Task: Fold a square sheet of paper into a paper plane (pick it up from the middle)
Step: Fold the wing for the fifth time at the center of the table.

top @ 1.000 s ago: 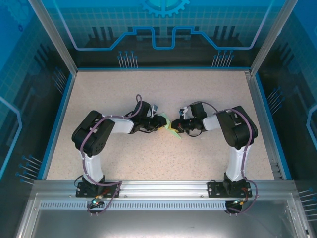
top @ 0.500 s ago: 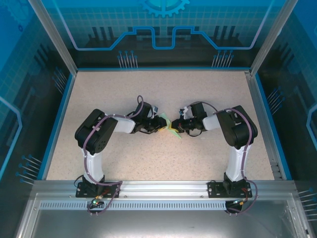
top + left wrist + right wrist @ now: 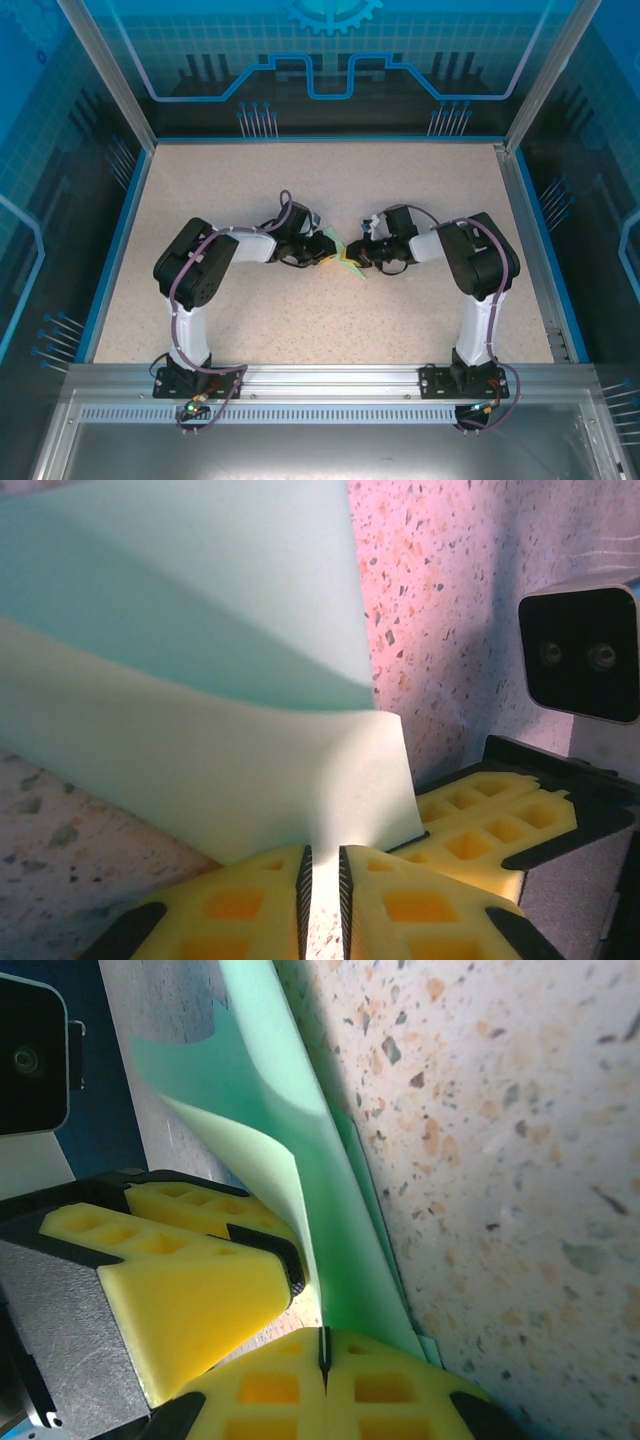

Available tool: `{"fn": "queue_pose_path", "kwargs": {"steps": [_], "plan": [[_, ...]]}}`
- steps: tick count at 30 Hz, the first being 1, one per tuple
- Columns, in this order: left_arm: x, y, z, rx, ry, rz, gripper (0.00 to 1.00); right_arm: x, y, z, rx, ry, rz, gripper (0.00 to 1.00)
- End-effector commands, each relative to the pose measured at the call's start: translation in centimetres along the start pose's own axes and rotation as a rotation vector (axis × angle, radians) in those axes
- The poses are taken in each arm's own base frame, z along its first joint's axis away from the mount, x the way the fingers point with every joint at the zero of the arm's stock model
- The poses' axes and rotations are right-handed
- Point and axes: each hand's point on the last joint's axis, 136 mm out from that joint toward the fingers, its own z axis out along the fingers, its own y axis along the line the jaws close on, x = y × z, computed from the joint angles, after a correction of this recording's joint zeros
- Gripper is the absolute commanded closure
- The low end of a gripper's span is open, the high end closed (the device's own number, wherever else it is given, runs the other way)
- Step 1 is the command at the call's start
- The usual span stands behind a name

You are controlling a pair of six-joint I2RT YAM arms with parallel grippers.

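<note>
**Folded paper held between both pincers, mid-table**

Right pincer [image 3: 322, 1338] is clamped tight on an edge of the paper plane [image 3: 270, 1110]. Left pincer [image 3: 321, 855] has a narrow slit between its jaws, with the paper at its tips; grip unclear. The plane sits at the centre of the speckled beige table [image 3: 330, 320]. Beyond are blue printed wall panels [image 3: 320, 60].

pale mint-green paper plane [image 3: 346, 258], partly folded, small at the centre of the top view, a thin tip reaching toward the lower right. in my left wrist view its plain layers fill the upper left, one paler flap curling down to bottom centre. in my right wrist view it stands on edge, pinched in my right gripper [image 3: 322, 1338].
</note>
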Motion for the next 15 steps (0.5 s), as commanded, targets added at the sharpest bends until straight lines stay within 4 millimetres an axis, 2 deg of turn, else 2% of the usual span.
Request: {"fn": "queue_pose_path", "kwargs": {"steps": [1, 3, 4, 8, 15], "plan": [[0.4, 1.4, 0.7, -0.064, 0.024, -0.031, 0.83, 1.2, -2.0, 0.0, 0.048, 0.047, 0.058, 0.94], [0.5, 1.6, 0.8, -0.078, 0.032, -0.047, 0.84, 1.3, -1.6, -0.2, 0.043, 0.050, 0.048, 0.91], [0.5, 1.7, 0.8, -0.085, 0.034, -0.054, 0.84, 0.5, -0.5, -0.3, 0.030, 0.038, 0.018, 0.90], [0.7, 2.3, 0.6, -0.129, 0.045, -0.073, 0.86, 0.4, 0.8, -1.1, 0.028, 0.035, -0.028, 0.83], [0.8, 2.6, 0.7, -0.149, 0.062, -0.084, 0.86, 1.4, 0.7, -2.6, 0.098, 0.054, -0.106, 0.78]]}}
